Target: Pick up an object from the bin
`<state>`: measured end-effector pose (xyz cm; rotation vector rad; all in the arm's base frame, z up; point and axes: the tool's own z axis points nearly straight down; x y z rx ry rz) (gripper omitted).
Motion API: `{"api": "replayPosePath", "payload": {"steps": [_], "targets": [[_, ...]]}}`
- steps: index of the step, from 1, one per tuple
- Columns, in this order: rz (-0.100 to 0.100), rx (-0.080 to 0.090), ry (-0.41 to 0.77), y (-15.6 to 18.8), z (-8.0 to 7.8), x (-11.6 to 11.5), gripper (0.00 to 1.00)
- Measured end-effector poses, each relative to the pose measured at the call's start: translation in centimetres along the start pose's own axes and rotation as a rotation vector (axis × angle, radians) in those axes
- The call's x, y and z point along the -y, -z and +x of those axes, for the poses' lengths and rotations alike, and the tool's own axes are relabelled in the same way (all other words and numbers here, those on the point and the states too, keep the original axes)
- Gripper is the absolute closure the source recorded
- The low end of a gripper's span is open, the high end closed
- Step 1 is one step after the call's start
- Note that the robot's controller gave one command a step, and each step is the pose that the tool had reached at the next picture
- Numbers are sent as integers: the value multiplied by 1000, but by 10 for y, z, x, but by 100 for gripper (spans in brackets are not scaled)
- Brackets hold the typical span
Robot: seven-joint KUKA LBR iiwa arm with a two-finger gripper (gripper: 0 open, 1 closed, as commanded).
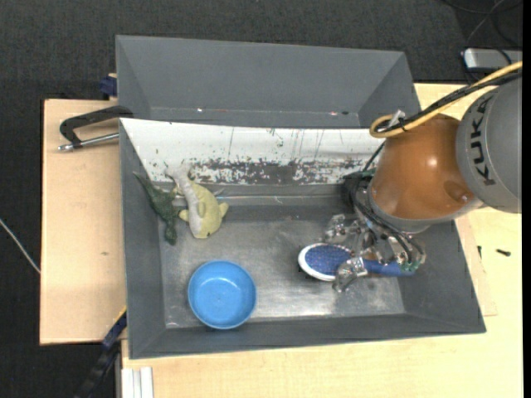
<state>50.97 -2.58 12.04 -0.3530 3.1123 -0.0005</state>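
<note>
1. The pincer [348, 255] is low over the floor in the lower right of the grey bin [249, 81], beneath the orange wrist cover [419, 172].
2. A blue oval thing with a white rim [319, 261] lies flat just left of the pincer, partly under it.
3. I cannot tell how wide the pincer stands or whether it has hold of anything.
4. Well apart from it are a blue bowl [221, 293] at lower left, and a green dinosaur [162, 206] beside a pale yellow toy [202, 210] at upper left.

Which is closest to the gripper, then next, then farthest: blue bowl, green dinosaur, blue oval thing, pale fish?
1. The blue oval thing, right at the gripper.
2. The blue bowl, lower left.
3. The pale fish, upper left.
4. The green dinosaur, farthest left.
</note>
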Motion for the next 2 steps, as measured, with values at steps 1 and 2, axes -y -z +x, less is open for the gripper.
{"api": "replayPosePath", "payload": {"steps": [1, 2], "targets": [[0, -2, 1, 15, -2, -1, 100], [0, 1, 1, 61, -4, -1, 100]]}}
